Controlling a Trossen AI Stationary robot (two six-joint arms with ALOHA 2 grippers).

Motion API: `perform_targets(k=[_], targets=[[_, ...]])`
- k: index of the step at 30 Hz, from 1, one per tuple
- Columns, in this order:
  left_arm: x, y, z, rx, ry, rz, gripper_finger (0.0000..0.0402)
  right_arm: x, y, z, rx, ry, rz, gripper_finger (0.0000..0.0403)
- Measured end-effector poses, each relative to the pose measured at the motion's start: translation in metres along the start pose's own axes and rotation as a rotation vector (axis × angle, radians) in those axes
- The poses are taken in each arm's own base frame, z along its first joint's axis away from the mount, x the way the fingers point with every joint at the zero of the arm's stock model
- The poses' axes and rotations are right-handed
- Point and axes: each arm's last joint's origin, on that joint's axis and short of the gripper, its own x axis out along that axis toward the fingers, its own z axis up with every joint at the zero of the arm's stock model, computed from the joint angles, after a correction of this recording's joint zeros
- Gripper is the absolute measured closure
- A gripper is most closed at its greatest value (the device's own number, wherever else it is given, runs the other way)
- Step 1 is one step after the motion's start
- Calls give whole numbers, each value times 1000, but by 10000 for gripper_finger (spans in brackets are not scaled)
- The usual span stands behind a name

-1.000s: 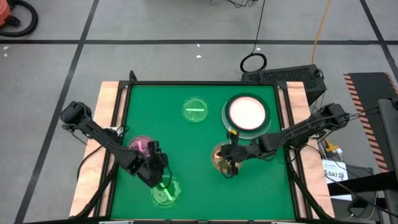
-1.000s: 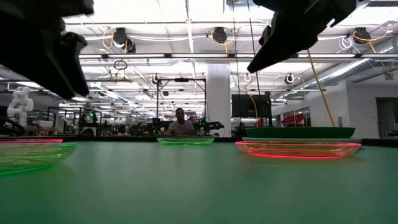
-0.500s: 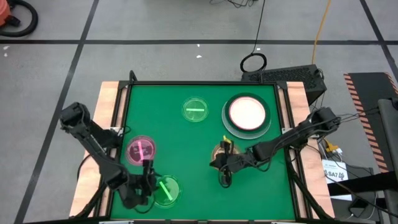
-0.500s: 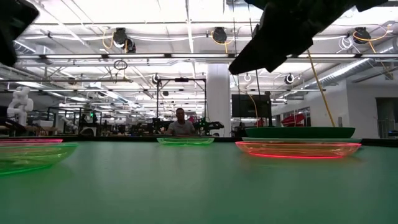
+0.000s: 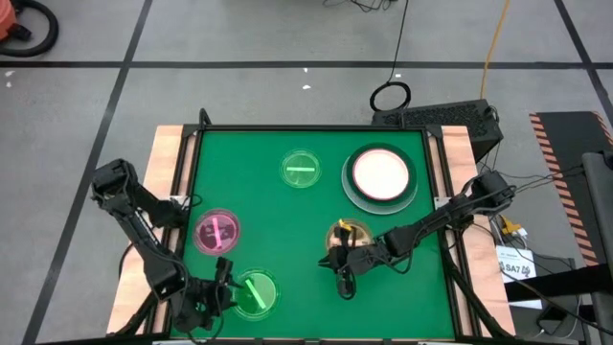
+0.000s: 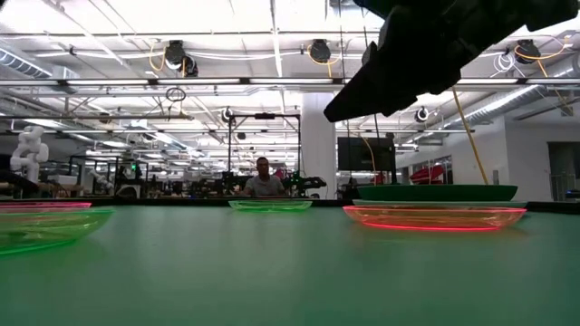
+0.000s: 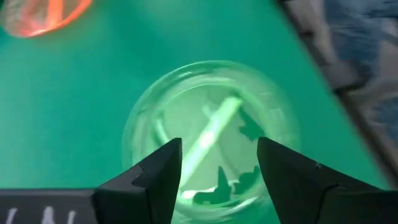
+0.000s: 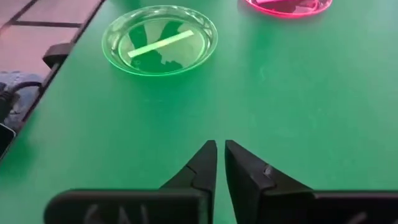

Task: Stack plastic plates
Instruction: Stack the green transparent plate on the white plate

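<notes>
A stack of large plates (image 5: 381, 176), cream on top with a pink rim and a dark-green plate beneath, stands at the far right. Small translucent dishes lie flat on the mat: green (image 5: 300, 170) far, pink (image 5: 217, 231) left, green (image 5: 255, 292) near left, amber (image 5: 347, 235) right of centre. My left gripper (image 5: 216, 293) hovers open beside the near green dish (image 7: 211, 130), at its left. My right gripper (image 5: 344, 276) is shut, above the mat just near of the amber dish (image 6: 435, 216); its wrist view looks toward the near green dish (image 8: 160, 38).
Green mat (image 5: 287, 225) framed by wooden table edges (image 5: 165, 206). Bare mat lies in the middle and at the near right. A person sits in the room far behind the table (image 6: 264, 184). Cables and a black device lie on the floor beyond the far edge (image 5: 436, 115).
My left gripper has drawn back toward the near edge and slightly left, from just beyond the near green dish to beside it. My right gripper has moved from over the amber dish toward the near edge and slightly left. The dishes have stayed in place.
</notes>
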Motion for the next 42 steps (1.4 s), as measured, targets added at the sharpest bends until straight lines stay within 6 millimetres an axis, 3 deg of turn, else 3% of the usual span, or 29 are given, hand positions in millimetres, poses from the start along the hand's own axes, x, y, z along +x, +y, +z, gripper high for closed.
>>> perform_targets(k=[6, 14, 35, 42], targets=[[-6, -15, 4, 164, -76, -114, 186, 0, 0, 1, -28, -6, 1, 371], [-9, -19, 4, 277, -68, -148, 186, 1, -2, 1, -79, -7, -6, 371], [33, -31, -29, 540, 153, -82, 187, 1, -3, 1, -129, -5, -7, 371], [38, -28, -34, 565, 196, -53, 236, 1, -3, 0, -133, 9, -10, 371]])
